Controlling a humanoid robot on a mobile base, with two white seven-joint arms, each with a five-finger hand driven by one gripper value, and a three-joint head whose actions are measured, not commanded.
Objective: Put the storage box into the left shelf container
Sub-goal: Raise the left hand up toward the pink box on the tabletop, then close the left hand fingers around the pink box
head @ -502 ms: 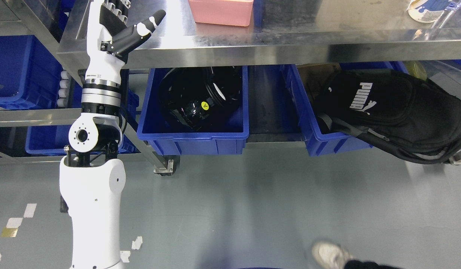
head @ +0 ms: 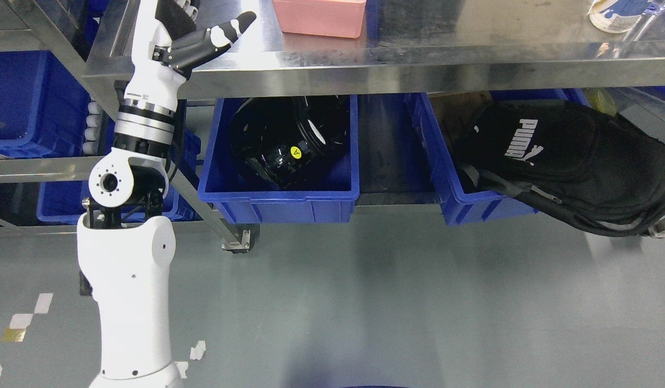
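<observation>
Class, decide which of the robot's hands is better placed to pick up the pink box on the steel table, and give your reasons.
The left hand: it is raised over the steel table, open, beside the pink box. The right arm is out of view.

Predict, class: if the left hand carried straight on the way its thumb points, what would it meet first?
Probably the pink storage box on the steel table; the left hand points up-right towards it, though depth is unclear.
</observation>
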